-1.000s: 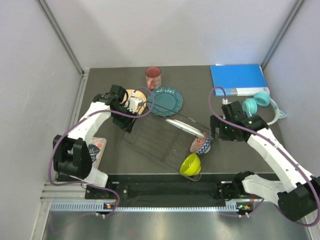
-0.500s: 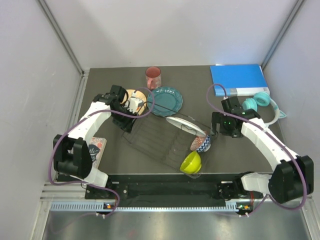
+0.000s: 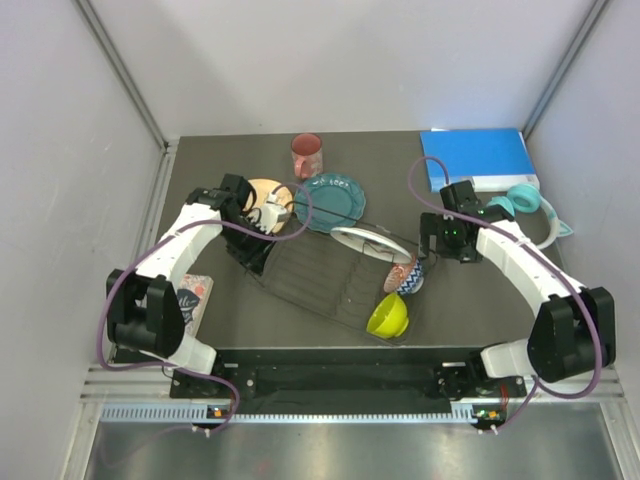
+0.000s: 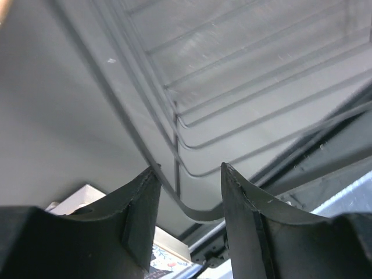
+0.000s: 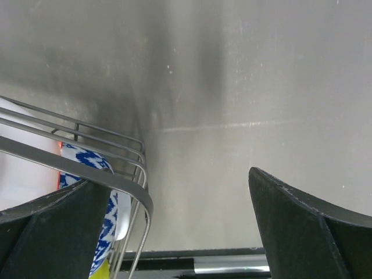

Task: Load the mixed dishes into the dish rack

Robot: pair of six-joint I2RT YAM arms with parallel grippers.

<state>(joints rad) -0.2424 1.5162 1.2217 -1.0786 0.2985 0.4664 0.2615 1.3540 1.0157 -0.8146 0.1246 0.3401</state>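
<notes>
Where my left gripper (image 4: 189, 168) meets the rack (image 3: 320, 282) at its left corner, my fingers (image 4: 139, 221) stand partly apart with the curved rim wire running between them; the wire touches one of them, but whether I am pinching it I cannot tell; my right gripper (image 5: 174, 180) hangs spread wide just beside the rack's right corner, with the rim passing close by one finger; in the rack the white plate (image 3: 365, 243) stands tilted along the far side, the patterned bowl (image 3: 405, 275) lies on its side at the right end, and the lime bowl (image 3: 388, 315) sits tipped at the near-right corner; the rest waits on the table behind the rack: the teal plate (image 3: 333, 200) lies flat, the cream plate (image 3: 268, 193) is just left of it, beside my left wrist, and the mug (image 3: 306, 155) stands upright beyond them; the binder (image 3: 475, 158) and headphones (image 3: 525, 205) lie at the far right, apart from the rack
</notes>
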